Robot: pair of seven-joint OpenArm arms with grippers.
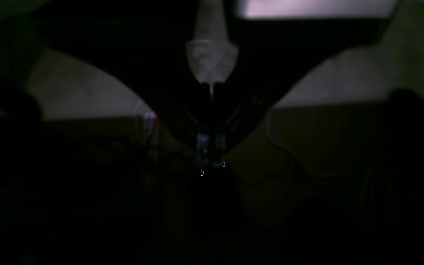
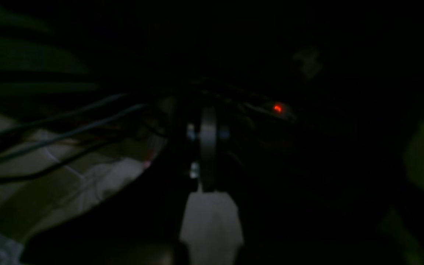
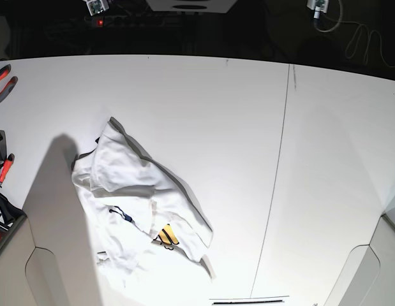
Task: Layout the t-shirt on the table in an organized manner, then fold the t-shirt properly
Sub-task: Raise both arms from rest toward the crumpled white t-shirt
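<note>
White shirt (image 3: 136, 197), one, crumpled on desk (image 3: 248, 115) left of dark seam (image 3: 277, 172), two arms drawn back off desk, left gripper (image 1: 212, 94) closed, right gripper (image 2: 209, 191) closed, both empty

White t-shirt (image 3: 136, 191) with a blue and yellow print on a white table (image 3: 216, 108) with a dark seam

red-handled pliers (image 3: 2, 81), white cable (image 3: 360, 39)

We see the white table (image 3: 203, 108) with a thin dark seam. On it the crumpled t-shirt (image 3: 136, 197) lies toward our right-arm side.
</note>
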